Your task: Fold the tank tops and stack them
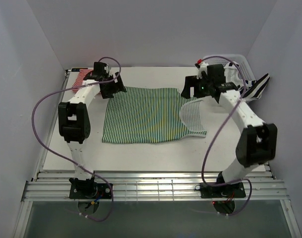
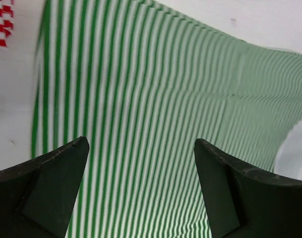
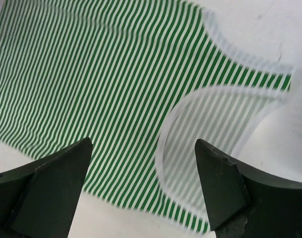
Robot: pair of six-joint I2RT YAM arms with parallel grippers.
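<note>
The green-and-white tank top point(image 1: 146, 116) lies spread flat in the middle of the table, its neck opening point(image 1: 193, 119) toward the right. My left gripper point(image 1: 116, 88) hovers open over its far left corner, with striped cloth point(image 2: 156, 99) below the empty jaws point(image 2: 141, 148). My right gripper point(image 1: 189, 91) hangs open above the far right strap area; the white-edged neckline point(image 3: 215, 129) shows beneath it point(image 3: 143, 148). The red-and-white top point(image 1: 82, 77) lies folded at the far left, and a piece of it point(image 2: 2, 22) shows in the left wrist view. The black-and-white top point(image 1: 257, 87) drapes at the far right.
A white lattice basket point(image 1: 237, 62) stands at the back right corner, with the black-and-white top in it and hanging over its rim. White walls close in the table on three sides. Purple cables loop off both arms.
</note>
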